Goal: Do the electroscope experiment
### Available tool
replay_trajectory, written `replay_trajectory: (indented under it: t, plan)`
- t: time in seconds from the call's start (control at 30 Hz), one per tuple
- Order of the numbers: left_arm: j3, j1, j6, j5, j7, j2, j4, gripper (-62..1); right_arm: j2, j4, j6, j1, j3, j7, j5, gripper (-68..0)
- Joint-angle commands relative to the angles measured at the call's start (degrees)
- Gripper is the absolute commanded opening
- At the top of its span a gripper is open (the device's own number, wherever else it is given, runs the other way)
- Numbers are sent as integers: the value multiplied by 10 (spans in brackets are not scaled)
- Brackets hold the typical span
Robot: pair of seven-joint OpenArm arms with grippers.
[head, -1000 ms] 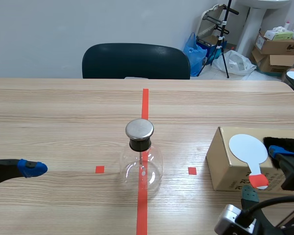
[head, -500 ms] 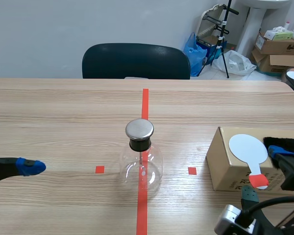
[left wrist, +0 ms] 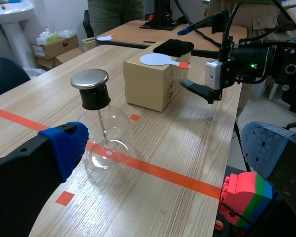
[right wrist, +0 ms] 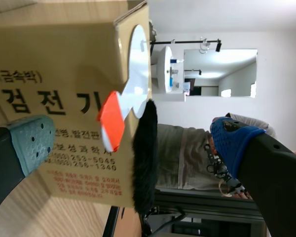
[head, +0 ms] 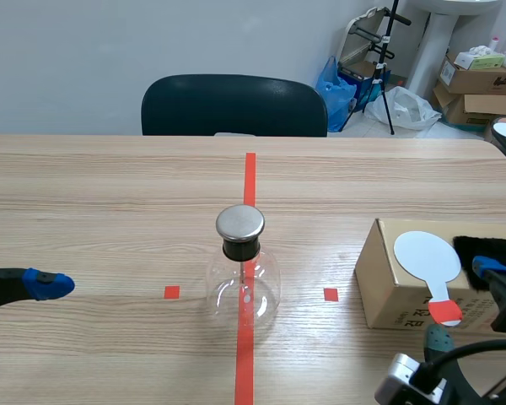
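Note:
The electroscope, a clear glass flask (head: pixel 243 283) with a black stopper and metal cap (head: pixel 240 222), stands on the red tape line at the table's middle. A white round paddle (head: pixel 425 256) with a red handle (head: pixel 444 313) lies on a cardboard box (head: pixel 388 287), beside a black fur cloth (head: pixel 487 247). My right gripper (head: pixel 465 305) is open at the box's near side; in the right wrist view the red handle (right wrist: pixel 111 126) and the fur (right wrist: pixel 145 158) lie between its fingers, untouched. My left gripper (head: pixel 44 285) is open, far left of the flask (left wrist: pixel 102 138).
A dark chair (head: pixel 234 105) stands behind the table's far edge. Boxes and bags (head: pixel 476 76) sit on the floor at the back right. A person (left wrist: pixel 113 12) stands beyond the table in the left wrist view. A coloured brick block (left wrist: pixel 242 195) sits below the table edge.
My left gripper has drawn back a little to the left. My right gripper has shifted slightly sideways. The flask, box and paddle have not moved.

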Motion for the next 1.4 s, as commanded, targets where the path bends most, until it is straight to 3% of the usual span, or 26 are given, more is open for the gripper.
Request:
replay_trajectory:
  t: [0.0,0.33,0.43,0.57,0.63,0.7,0.87,0.97,1.07,1.17,1.37]
  plan:
    - [-2,0,-1,-8,-10,1,14,14,3,6,-35,-10,2,-5,0,4]
    - [-30,18,-12,-9,8,1,67,14,17,89,-35,-89,3,-5,40,4]
    - [-41,38,-13,-26,20,2,98,14,36,126,-35,-111,2,9,79,4]
    - [-51,52,-8,-58,101,19,147,14,69,171,-35,-132,-7,23,148,4]
    - [-53,56,12,-76,150,34,173,14,88,198,-33,-140,-11,22,190,4]
    - [-53,57,44,-91,206,50,199,14,107,232,9,-144,-11,22,242,4]
    - [-52,57,80,-109,333,97,272,14,169,336,127,-147,-11,5,404,4]
    - [-51,57,114,-155,407,125,310,14,200,400,193,-147,-11,-26,486,4]
    - [-36,57,162,-198,435,131,335,14,228,448,254,-147,-10,-43,565,4]
    - [-13,55,218,-205,447,131,346,14,247,476,303,-147,-10,-44,618,4]
    - [28,43,286,-223,478,131,349,14,254,492,424,-147,-2,-40,658,4]
